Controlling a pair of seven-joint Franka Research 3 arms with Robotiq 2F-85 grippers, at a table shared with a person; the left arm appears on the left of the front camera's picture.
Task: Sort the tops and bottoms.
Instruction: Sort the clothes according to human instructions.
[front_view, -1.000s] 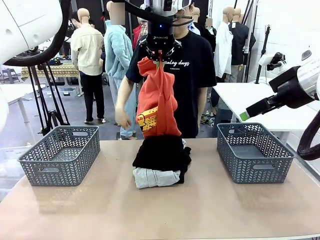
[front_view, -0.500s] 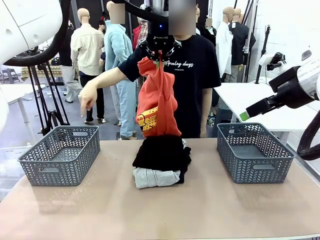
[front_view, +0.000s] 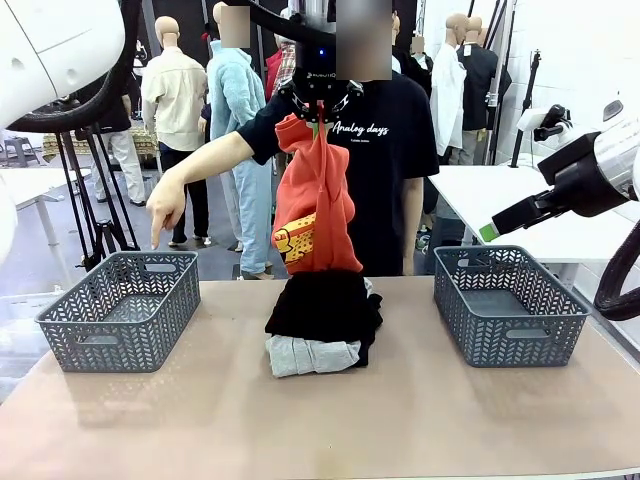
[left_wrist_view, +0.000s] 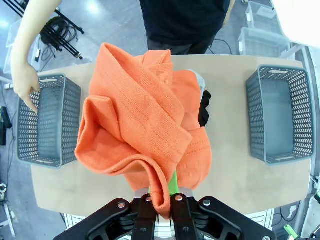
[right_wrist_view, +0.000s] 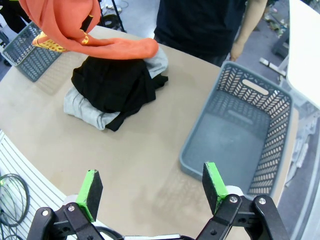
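Above the middle of the table (front_view: 300, 430), the left gripper (front_view: 320, 110) was clamped on a bunched fold of the orange hoodie (front_view: 315, 200). The garment hung straight down from its fingers. Its lower hem reached the top of the pile beneath; whether it touched could not be told. From the left wrist, the orange cloth billowed out over the closed green pads (left_wrist_view: 172, 184) and hid most of the pile.

The pile lay at the table's centre: the black bottoms (front_view: 325, 305) on top and the grey sweatshirt (front_view: 312, 355) under them, its folded edge sticking out toward the robot.

A yellow patch (front_view: 295, 240) with a dark figure sat low on the hoodie; its detail was too small to make out. The person's black T-shirt (front_view: 390, 130) carried white script reading "Analog days". Small white print on the left gripper's body read "ROBOTIQ".

The left basket (front_view: 120, 310) and the right basket (front_view: 510, 305), both grey, stood on either side of the pile, well apart from it. The person's hand (front_view: 165, 207) pointed one finger down just above the left basket's far rim. The right gripper (right_wrist_view: 150, 187) hung beside the right basket, jaws wide apart with nothing between them.
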